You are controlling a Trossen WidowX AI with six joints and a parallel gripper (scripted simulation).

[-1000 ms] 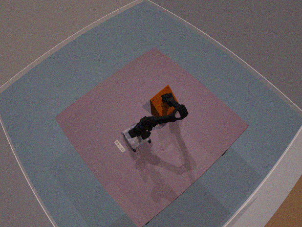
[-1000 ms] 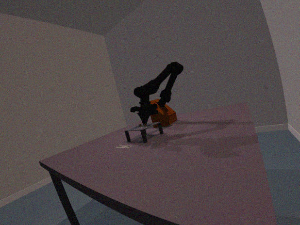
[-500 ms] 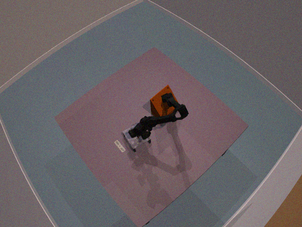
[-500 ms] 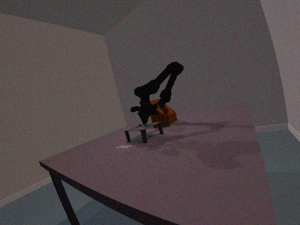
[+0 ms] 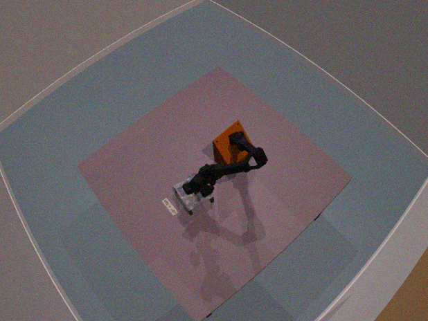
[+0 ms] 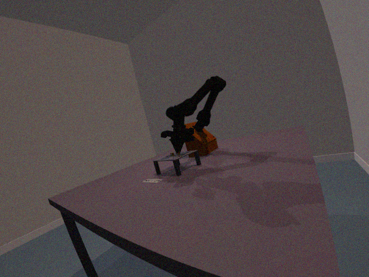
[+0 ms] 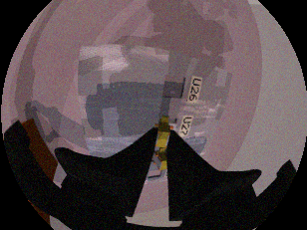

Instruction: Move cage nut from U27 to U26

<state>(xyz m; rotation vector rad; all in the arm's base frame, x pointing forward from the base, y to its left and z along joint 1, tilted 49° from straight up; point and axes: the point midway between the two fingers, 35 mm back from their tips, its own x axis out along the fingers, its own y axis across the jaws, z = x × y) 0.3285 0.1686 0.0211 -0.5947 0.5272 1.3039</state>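
Here's the broad pinkish rectangular tabletop (image 5: 145, 145) (image 6: 209, 233), and up on it the black jointed robot arm (image 5: 225, 170) (image 6: 191, 104), bent high at the elbow and reaching down! It stands on an orange slant-topped block (image 5: 225, 143) (image 6: 211, 145). Next in size, the grey rectangular rail plate (image 5: 188, 204) (image 6: 167, 159) (image 7: 100, 145), raised on short dark legs, with the arm's wrist right over it. And the black pointed end effector (image 6: 178, 153) (image 7: 163, 132) aims straight down at that plate, fingers nearly together, holding nothing, a small yellow cage nut (image 7: 163, 123) on the plate showing between them! That nut sits alongside the U27 label (image 7: 185, 125); whether it's clipped or free of its hole, I can't tell. Beside the U26 label (image 7: 195, 89), there's the dark square hole (image 7: 173, 89), no nut in it. Off the plate, a small white printed strip (image 5: 170, 206) (image 6: 152, 181) lies flat.
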